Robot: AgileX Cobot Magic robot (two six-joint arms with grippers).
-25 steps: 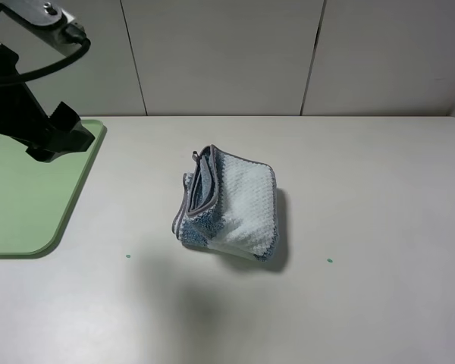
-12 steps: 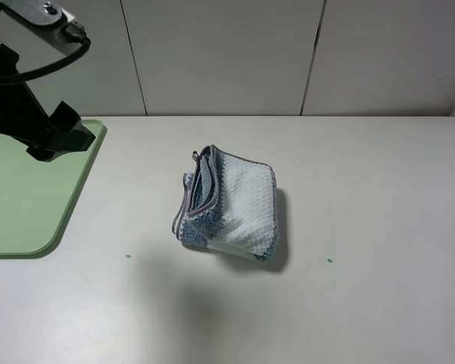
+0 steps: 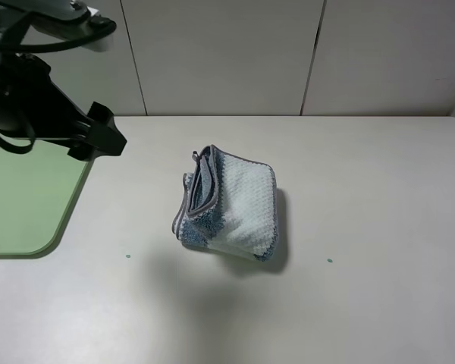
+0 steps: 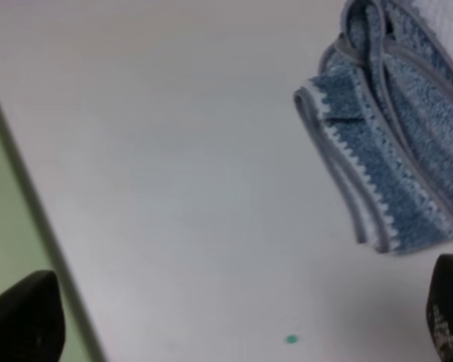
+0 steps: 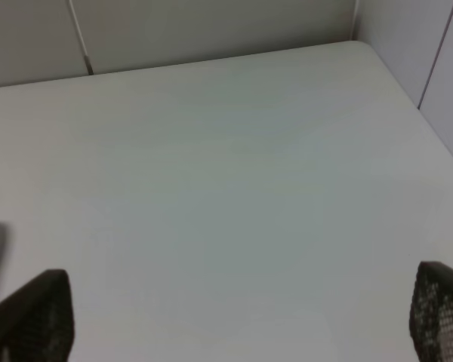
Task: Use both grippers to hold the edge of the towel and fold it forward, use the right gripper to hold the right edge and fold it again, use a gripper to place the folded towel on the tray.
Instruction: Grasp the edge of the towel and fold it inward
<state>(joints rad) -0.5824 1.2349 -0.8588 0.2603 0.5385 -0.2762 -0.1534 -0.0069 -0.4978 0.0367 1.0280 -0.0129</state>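
Pale table (image 3: 364, 227) bears folded terry towel (image 3: 235, 208); left gripper (image 4: 234, 320) and right gripper (image 5: 241, 317) gape, empty

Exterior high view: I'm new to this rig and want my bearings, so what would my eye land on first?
The folded towel, blue and whitish with a grey hem, lies alone in the middle of the pale table. At upper left the bulky black left gripper hangs by the right edge of the light-green tray, jaws open and holding nothing.
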